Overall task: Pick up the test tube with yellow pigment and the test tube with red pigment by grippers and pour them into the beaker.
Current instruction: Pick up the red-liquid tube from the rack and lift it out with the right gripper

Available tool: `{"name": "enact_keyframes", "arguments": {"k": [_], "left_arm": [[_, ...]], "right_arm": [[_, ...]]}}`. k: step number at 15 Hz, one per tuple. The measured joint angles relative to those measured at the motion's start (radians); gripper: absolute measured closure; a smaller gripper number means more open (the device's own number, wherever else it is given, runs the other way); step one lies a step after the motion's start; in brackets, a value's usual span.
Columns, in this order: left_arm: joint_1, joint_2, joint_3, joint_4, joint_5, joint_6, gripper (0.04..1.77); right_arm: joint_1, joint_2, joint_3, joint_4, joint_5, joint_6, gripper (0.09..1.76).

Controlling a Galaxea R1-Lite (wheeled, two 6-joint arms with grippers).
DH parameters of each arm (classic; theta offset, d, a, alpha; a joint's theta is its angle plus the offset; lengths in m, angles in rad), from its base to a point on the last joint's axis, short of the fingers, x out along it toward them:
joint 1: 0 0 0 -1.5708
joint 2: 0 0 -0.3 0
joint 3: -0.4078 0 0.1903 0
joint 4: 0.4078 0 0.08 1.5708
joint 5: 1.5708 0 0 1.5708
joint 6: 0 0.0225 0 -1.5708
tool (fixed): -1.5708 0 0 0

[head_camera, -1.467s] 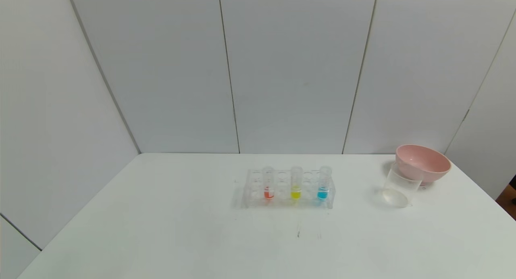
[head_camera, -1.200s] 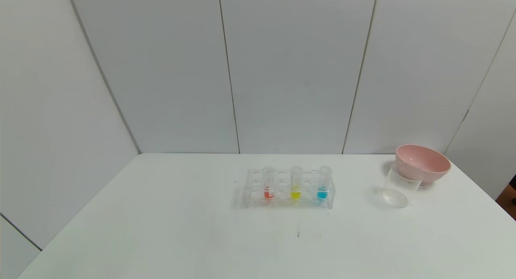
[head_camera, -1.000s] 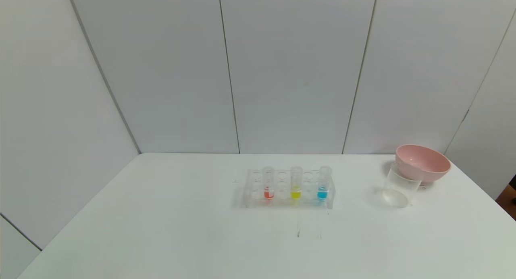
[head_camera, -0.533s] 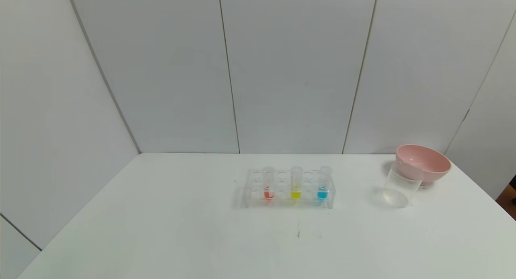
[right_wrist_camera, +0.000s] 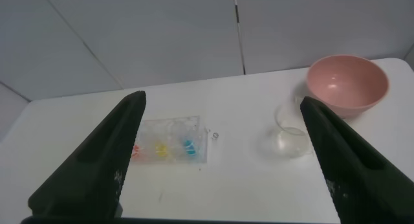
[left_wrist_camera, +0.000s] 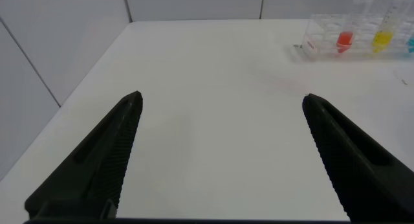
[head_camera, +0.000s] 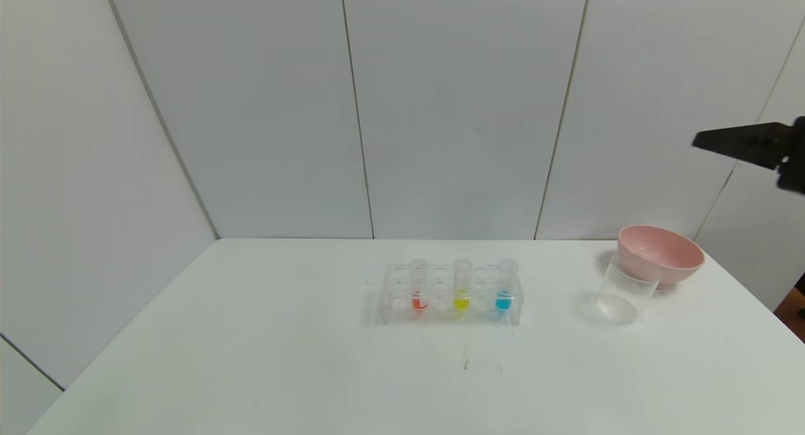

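Test tube with yellow pigment (head_camera: 461, 288) and test tube with red pigment (head_camera: 418, 288) sit ungrasped in rack (head_camera: 449, 295) left of beaker (head_camera: 622, 291); right claw (right_wrist_camera: 223, 159) released, high to the right of rack, left claw (left_wrist_camera: 222, 153) released, near rack's left, approach step, next descend onto a tube.

Bright, even overhead light, soft faint shadows on the white table (head_camera: 264, 359), slight blur, mild edge distortion.

Looks like a small lab bench setup, probably a test cell. There's a plain white table (head_camera: 251, 359) boxed in by bare grey wall panels (head_camera: 453, 108), and on it a clear tube rack (head_camera: 450, 295) holding tubes of red, yellow and blue liquid, plus a clear beaker (head_camera: 622, 293) touching a pink bowl (head_camera: 659, 254). Very chemistry-class vibe, nothing homey about it.
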Motion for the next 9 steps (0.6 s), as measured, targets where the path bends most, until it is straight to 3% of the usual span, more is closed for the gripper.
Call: {"name": "enact_keyframes", "arguments": {"k": [2,4,6,9], "left_arm": [[0.000,0.000,0.000,0.000,0.000,0.000,0.05],[0.000,0.000,0.000,0.000,0.000,0.000,0.05],[0.000,0.000,0.000,0.000,0.000,0.000,0.05],[0.000,0.000,0.000,0.000,0.000,0.000,0.05]], "right_arm": [[0.166,0.076,0.051,-0.122,-0.165,0.014,0.14],[0.273,0.177,0.083,-0.221,-0.313,0.021,0.14],[0.361,0.276,0.113,-0.334,-0.377,0.016,0.14],[0.457,0.410,0.147,-0.489,-0.394,-0.038,0.14]]}}
